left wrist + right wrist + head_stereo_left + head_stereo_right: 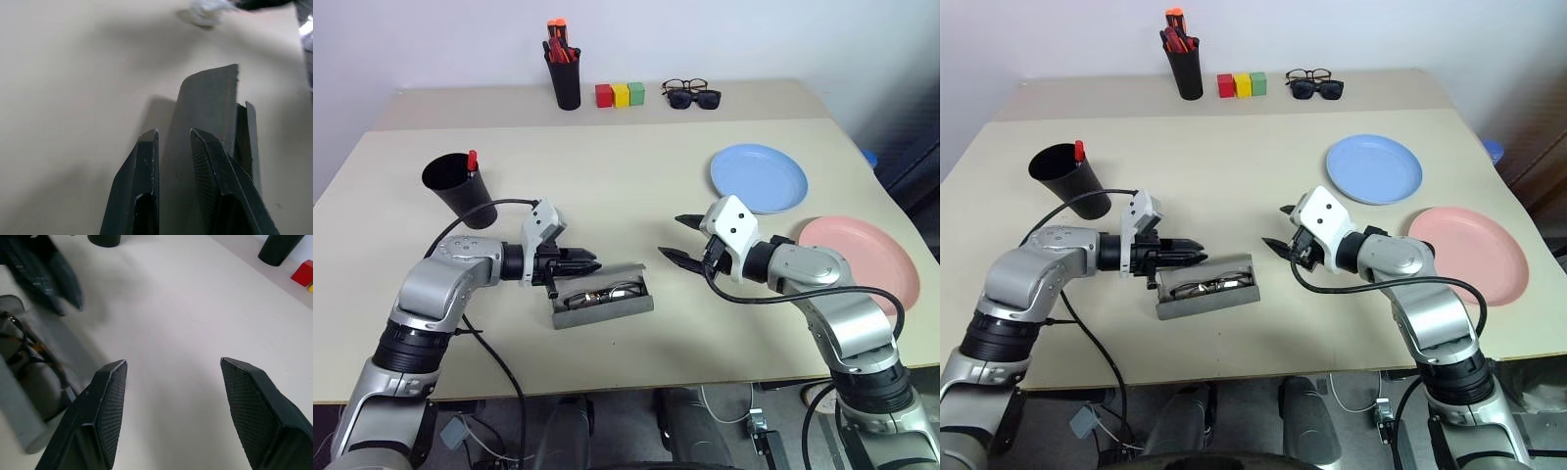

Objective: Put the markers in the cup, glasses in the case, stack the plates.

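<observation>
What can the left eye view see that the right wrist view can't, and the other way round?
Left eye view, not the wrist view: the blue plate, the pink plate and the black sunglasses. Right wrist view, not the eye view: the textured inner faces of the right claw's fingers, spread wide. Both: the open grey case with the glasses inside, the left claw by it, and the red block.

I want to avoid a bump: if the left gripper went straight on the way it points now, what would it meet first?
Probably the raised lid of the open case. The left gripper points toward the robot's right and slightly down, just above that lid's edge. Depth is unclear, so it might skim over it toward the right gripper.
</observation>
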Tool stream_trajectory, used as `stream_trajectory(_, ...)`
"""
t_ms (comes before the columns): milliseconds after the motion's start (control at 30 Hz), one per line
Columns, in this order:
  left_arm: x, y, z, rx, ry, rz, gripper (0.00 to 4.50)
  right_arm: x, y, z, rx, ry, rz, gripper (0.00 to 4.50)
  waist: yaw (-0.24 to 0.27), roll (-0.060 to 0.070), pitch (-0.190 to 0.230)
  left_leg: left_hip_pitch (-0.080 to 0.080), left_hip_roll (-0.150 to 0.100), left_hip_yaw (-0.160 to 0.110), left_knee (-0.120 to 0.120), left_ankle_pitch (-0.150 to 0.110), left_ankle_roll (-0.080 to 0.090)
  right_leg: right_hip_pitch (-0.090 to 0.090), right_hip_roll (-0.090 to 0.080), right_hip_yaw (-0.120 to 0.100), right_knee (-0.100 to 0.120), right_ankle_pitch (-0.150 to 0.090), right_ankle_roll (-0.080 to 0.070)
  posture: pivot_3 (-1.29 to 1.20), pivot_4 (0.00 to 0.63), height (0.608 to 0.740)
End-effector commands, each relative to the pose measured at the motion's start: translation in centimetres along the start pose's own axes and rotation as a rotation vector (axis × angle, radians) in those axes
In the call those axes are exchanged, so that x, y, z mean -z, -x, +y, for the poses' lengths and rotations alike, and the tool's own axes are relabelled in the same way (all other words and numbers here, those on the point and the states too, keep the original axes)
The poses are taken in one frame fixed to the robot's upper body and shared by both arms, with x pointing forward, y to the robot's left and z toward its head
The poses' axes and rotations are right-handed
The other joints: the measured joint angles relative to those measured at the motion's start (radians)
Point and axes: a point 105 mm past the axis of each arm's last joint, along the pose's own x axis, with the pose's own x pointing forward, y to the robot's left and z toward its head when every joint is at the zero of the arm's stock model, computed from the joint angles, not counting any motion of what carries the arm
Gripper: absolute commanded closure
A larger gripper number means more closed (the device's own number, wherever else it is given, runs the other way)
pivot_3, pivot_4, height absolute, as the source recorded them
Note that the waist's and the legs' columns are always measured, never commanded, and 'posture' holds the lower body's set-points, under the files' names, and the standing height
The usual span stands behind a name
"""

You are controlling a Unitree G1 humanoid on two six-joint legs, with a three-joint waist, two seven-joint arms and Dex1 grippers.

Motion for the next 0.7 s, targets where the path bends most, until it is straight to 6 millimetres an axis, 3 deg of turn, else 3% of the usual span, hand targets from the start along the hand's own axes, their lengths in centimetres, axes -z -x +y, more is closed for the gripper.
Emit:
stream_trajectory(33,0.9,0.0,-0.8,0.02,-0.059,0.065,3.49,-0.9,0.0,-1.2,0.047,0.021,-0.019,1.42,0.001,0.0,0.0,0.0,0.0,0.0,0.0,0.0,0.0,0.0,0.0,0.0,0.0,0.0,-0.001,0.0,0.15,0.74)
stream_trajectory(200,2.7,0.0,-0.8,0.023,-0.112,0.152,3.49,1.2,-0.2,-5.1,0.235,-0.015,0.113,1.42,0.001,0.001,-0.001,0.001,0.0,0.0,0.001,0.0,0.0,0.001,0.0,0.0,0.0,0.0,-0.001,0.0,0.15,0.74)
stream_trajectory(367,2.3,0.0,-0.7,0.019,-0.138,0.134,3.49,3.5,0.3,-8.9,0.412,-0.038,0.222,1.42,0.001,0.0,-0.001,0.0,0.0,0.001,0.0,0.0,0.0,0.001,0.0,0.001,0.0,0.0,-0.001,0.0,0.15,0.74)
stream_trajectory(600,-2.2,1.0,2.4,-0.162,-0.17,-0.124,3.49,4.5,0.6,-10.7,0.449,0.06,0.284,1.42,0.001,0.001,0.0,0.0,0.0,0.001,0.0,0.0,0.0,0.0,0.0,0.001,0.0,0.0,0.001,0.0,0.15,0.74)
stream_trajectory(700,-4.3,1.7,2.1,-0.148,-0.188,-0.262,3.49,5.8,0.2,-11.7,0.476,0.077,0.333,1.42,0.0,0.0,0.0,0.0,0.0,0.001,0.001,0.0,0.0,0.0,0.0,0.001,-0.001,0.001,0.002,0.0,0.15,0.74)
